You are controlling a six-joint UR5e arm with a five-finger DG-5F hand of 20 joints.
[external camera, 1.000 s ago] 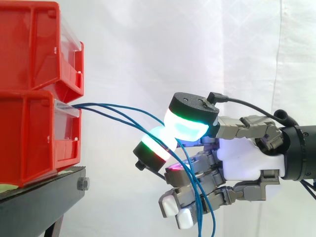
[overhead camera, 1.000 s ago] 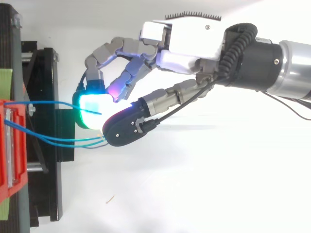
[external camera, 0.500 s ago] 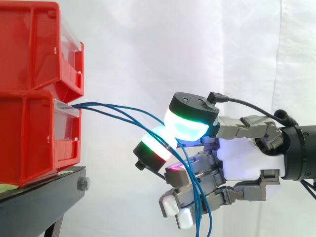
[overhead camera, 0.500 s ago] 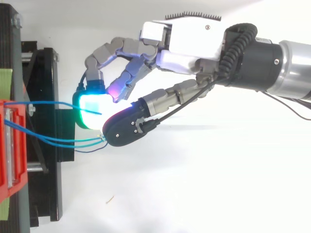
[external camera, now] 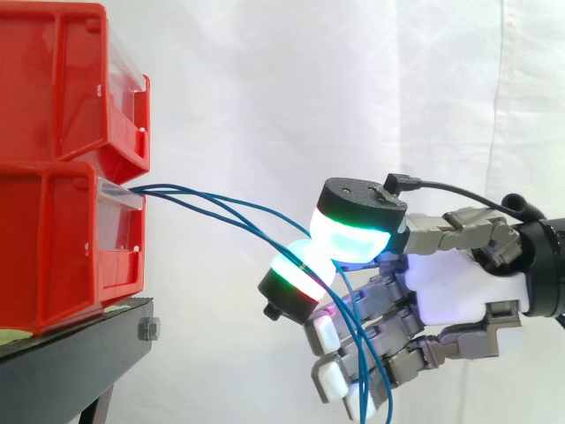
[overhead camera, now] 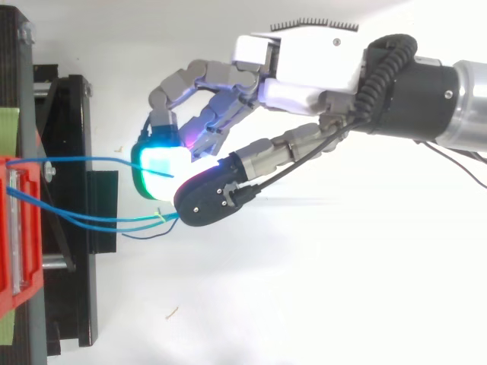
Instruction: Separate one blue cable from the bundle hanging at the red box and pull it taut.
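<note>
Blue cable (overhead camera: 91,159) between fingertips of the hand (external camera: 455,287)

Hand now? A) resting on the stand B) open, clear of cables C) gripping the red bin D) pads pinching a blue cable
D: the hand has its glowing pads closed on a blue cable that runs from the lower red bin.

We read no text, numbers or signs anywhere. The red bins (external camera: 53,238) and the hand (external camera: 450,283) bore nothing legible to us.
</note>
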